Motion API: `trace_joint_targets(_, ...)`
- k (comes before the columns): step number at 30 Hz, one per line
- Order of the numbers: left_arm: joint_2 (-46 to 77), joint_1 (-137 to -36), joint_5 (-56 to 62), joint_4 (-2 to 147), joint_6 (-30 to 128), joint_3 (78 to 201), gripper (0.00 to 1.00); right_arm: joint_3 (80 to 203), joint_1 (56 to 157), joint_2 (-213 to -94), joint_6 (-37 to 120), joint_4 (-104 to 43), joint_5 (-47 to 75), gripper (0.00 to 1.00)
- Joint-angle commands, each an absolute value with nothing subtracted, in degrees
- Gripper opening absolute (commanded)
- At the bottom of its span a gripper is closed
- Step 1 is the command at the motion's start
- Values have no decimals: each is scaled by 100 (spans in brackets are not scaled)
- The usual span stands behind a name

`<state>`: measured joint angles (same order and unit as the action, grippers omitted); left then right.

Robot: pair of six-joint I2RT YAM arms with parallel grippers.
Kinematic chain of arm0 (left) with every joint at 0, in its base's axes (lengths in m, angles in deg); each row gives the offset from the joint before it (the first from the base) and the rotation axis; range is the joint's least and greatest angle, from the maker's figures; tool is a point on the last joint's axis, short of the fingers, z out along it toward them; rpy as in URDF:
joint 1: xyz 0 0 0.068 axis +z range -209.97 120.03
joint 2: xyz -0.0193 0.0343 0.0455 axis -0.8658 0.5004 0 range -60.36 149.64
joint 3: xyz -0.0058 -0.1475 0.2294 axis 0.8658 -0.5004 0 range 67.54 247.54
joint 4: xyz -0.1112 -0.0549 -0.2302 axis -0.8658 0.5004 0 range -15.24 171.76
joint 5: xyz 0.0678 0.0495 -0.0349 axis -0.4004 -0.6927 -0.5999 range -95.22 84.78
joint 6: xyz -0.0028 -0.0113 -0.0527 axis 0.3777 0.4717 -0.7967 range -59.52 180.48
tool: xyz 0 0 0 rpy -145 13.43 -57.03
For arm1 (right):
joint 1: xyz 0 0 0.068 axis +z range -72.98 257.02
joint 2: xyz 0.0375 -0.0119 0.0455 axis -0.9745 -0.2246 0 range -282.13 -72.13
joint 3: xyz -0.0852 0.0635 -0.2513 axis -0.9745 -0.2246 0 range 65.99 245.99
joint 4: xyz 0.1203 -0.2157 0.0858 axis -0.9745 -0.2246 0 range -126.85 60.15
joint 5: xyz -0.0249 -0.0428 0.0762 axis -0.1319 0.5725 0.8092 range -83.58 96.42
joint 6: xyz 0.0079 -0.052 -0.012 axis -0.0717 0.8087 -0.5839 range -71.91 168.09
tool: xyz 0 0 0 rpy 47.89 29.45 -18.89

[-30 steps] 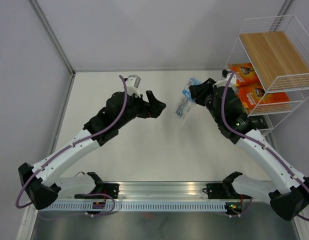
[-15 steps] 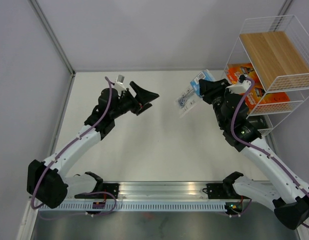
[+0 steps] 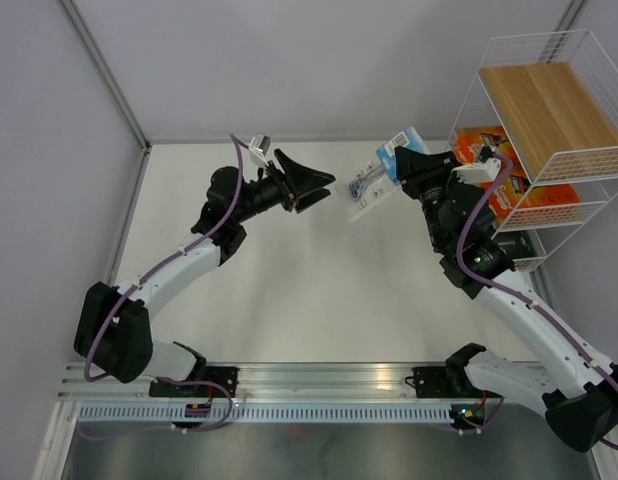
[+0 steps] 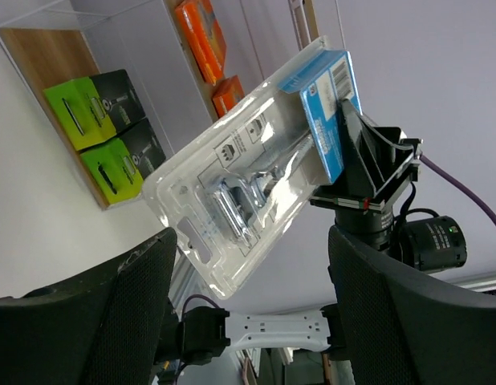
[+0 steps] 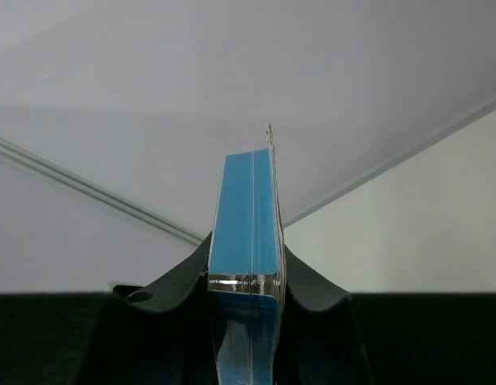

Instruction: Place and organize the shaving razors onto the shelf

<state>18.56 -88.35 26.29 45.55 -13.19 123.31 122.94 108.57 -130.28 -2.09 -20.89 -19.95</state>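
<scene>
Razor blister pack [image 3: 372, 187] held in mid-air above the table [image 3: 289, 300], its blue card end pinched in the closed right gripper [image 3: 407, 166]. The right wrist view shows the pack edge-on, with a black finger pressed to each flat face. The pack's long axis slants away from that grip, and its free clear end reaches toward the left gripper [image 3: 317, 187]. The left gripper is spread wide, holds nothing and does not touch the pack. From the left wrist, the pack sits straight ahead and framed between the two fingers [image 4: 95, 313], flat face on, with the razor visible through the clear plastic beside the blue card.

The shelf [image 3: 589, 45] stands beyond the right gripper, on the side away from the left fingers, so the right arm is by far the nearer to it. Two orange packs [image 3: 514, 195] lie on the middle tier, and two black-and-green packs [image 4: 103, 128] sit side by side on the tier below. The top wood tier looks bare. A handover to the left arm would carry the pack away from the shelf.
</scene>
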Motion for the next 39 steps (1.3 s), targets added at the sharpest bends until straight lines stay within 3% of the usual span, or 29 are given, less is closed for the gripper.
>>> trace_joint_targets(1,2103,-8889,2959,4040,-1572,12695,80,12479,10857,-12935,-368,-1447,-1924,1)
trace_joint_targets(11,2260,-9011,2923,4145,-1457,13037,79,12463,10857,-12856,-385,-1228,-1767,1)
trace_joint_targets(14,2577,-9152,3072,4102,-1484,13354,73,12426,10857,-12829,-395,-1095,-1740,1)
trace_joint_targets(18,2744,-9232,3091,3899,-1502,13408,56,12462,10857,-12794,-386,-1104,-1749,1)
trace_joint_targets(23,2920,-9275,3186,3311,-1668,13425,55,12575,10857,-12742,-368,-1305,-1749,2)
trace_joint_targets(29,3376,-9319,3240,2125,-2362,13592,28,12594,10857,-12575,-157,-1446,-1942,2)
trace_joint_targets(31,3474,-9328,3319,2036,-2468,13785,13,12611,10857,-12583,-61,-1638,-2012,3)
trace_joint_targets(32,3526,-9337,3380,2010,-2468,13812,3,12681,10857,-12601,-17,-1718,-2021,6)
trace_joint_targets(34,3518,-9337,3354,2097,-2451,13803,2,12821,10857,-12627,88,-2051,-2047,10)
trace_joint_targets(37,3509,-9337,3241,2247,-2319,13821,2,13155,10866,-12680,343,-2534,-2100,28)
trace_joint_targets(39,3579,-9337,3205,2334,-2284,13960,2,13270,10857,-12680,422,-2834,-2214,32)
